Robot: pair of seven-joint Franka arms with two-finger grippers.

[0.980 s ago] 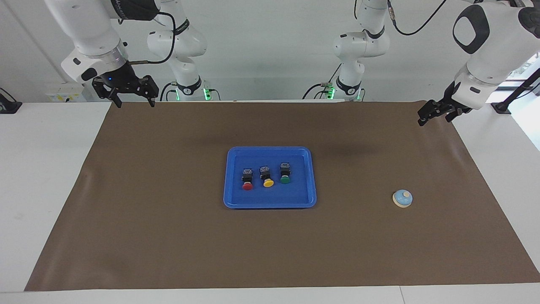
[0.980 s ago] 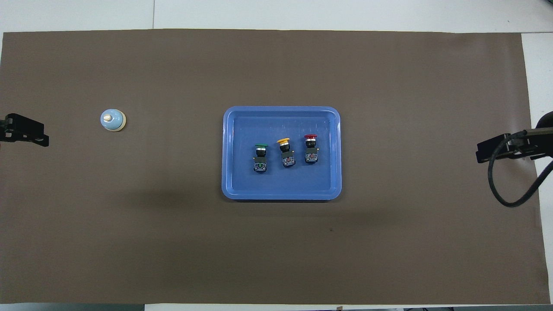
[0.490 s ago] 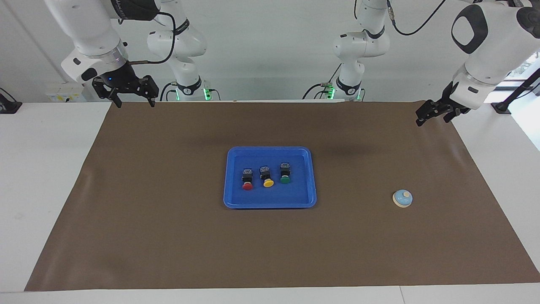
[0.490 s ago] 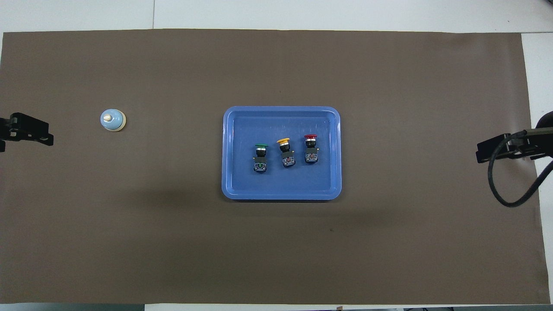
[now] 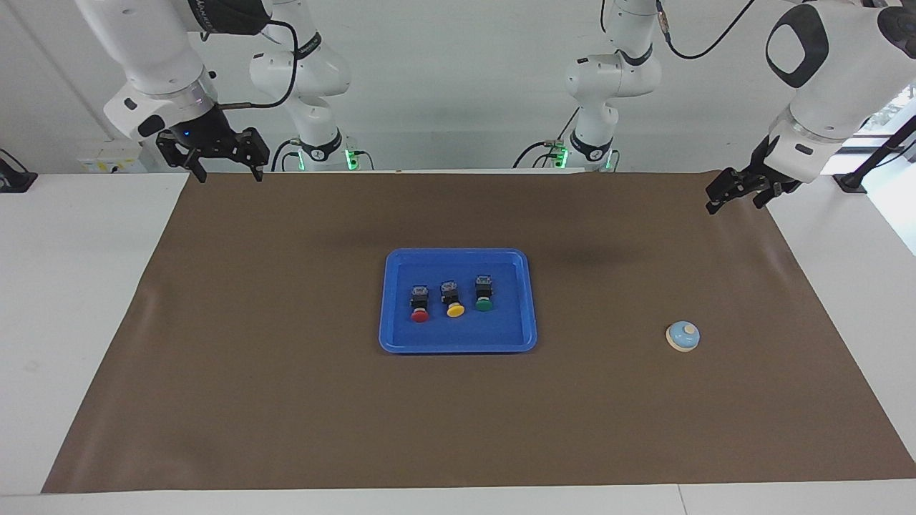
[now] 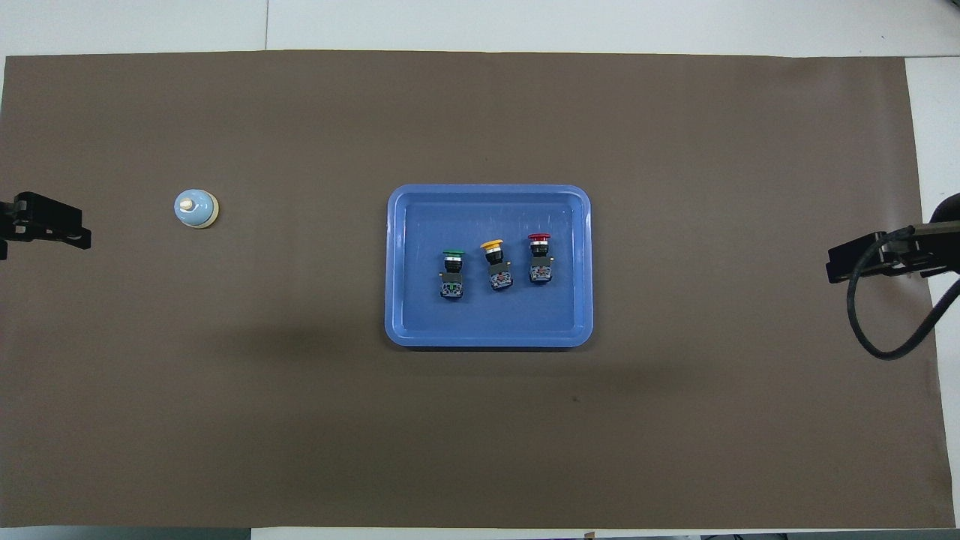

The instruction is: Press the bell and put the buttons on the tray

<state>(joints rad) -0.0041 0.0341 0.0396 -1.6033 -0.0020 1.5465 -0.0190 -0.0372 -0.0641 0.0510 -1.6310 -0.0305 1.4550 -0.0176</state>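
A matte brown mat (image 5: 286,400) with faint ripples along its edges covers most of the white worktop (image 5: 79,286). At its middle sits the tray (image 5: 390,336), a shallow rectangle of glossy bright-blue plastic with rounded corners and a raised rim. Three push-button switches lie on their sides in a row on the tray floor, each with a blocky black body and a round domed cap: the red button (image 5: 419,303), the yellow button (image 5: 451,299) and the green button (image 5: 484,293). Their caps point away from the robots, and they lie apart from one another.

The bell (image 5: 683,336), a small smooth light-blue dome with a cream knob and a cream base rim, stands on the mat toward the left arm's end, well apart from the tray.

The left tool (image 5: 736,192) hangs in the air over the mat's edge at the left arm's end, its white wrist tilted so the black fingers slant down and inward; its jaws stand wide and hold nothing. The bell lies well apart from it, farther out on the mat. The right tool (image 5: 224,170) hangs over the mat's edge at the right arm's end, wrist pointing nearly straight down, its two fingers spread wide and empty. A black cable loops from its wrist. The tray lies between the two tools, well away from both
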